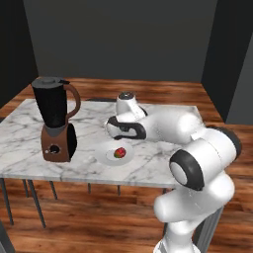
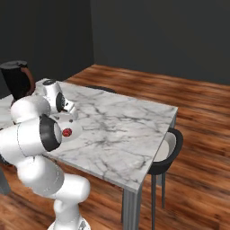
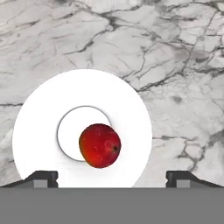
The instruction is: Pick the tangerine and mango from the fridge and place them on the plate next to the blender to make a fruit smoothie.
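A: Where is the mango right now?

B: Lying on the white plate, touching it near the middle, a little off the inner ring toward the hand side. From the left base view the plate sits on the marble counter just beside the blender, to its right.

A: And the hand?

B: It hangs above the plate, looking straight down. The two dark fingertips stand wide apart, one at each lower corner of the hand view, with nothing between them (the fruit lies free below).

A: Can you see it from the other side?

B: In the right base view the arm hides most of the plate; a bit of red fruit peeks out beside the elbow, and the blender's dark jar stands behind. A dark chair is tucked at the counter's right edge.
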Available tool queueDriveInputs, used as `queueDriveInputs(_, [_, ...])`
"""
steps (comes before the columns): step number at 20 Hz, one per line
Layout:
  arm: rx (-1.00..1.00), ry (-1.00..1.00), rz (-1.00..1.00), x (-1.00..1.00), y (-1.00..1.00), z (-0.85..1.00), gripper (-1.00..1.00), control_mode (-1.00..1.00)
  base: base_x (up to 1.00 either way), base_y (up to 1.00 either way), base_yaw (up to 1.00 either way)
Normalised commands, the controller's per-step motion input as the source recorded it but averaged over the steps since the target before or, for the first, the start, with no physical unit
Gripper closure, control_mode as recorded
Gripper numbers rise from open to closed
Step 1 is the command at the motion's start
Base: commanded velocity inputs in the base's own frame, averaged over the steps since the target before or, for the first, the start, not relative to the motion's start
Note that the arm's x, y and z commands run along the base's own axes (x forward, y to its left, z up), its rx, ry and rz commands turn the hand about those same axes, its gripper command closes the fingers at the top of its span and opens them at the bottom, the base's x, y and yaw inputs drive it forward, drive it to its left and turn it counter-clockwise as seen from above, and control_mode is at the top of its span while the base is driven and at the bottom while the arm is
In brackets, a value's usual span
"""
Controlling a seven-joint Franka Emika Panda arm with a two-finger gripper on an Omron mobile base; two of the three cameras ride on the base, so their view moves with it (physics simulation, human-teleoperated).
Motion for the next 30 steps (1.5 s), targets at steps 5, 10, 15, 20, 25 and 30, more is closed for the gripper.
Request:
queueDriveInputs(5, [0.00, -0.15, 0.11, -0.95, -0.85, 0.56, -1.00, -1.00, 0.00, 0.00, 0.00])
queueDriveInputs(10, [0.00, -0.16, 0.09, -1.00, -0.86, 0.49, -1.00, -1.00, 0.00, 0.00, 0.00])
queueDriveInputs(15, [0.00, -0.11, 0.05, -1.00, -0.78, 0.43, -1.00, -1.00, 0.00, 0.00, 0.00])
queueDriveInputs(20, [0.00, -0.01, -0.01, -0.95, -0.53, 0.27, -1.00, -1.00, 0.00, 0.00, 0.00])
queueDriveInputs(25, [0.00, -0.04, -0.08, -0.85, -0.37, 0.04, -1.00, -1.00, 0.00, 0.00, 0.00])
queueDriveInputs(30, [0.00, -0.16, -0.13, -0.76, -0.24, 0.00, -1.00, -1.00, 0.00, 0.00, 0.00])
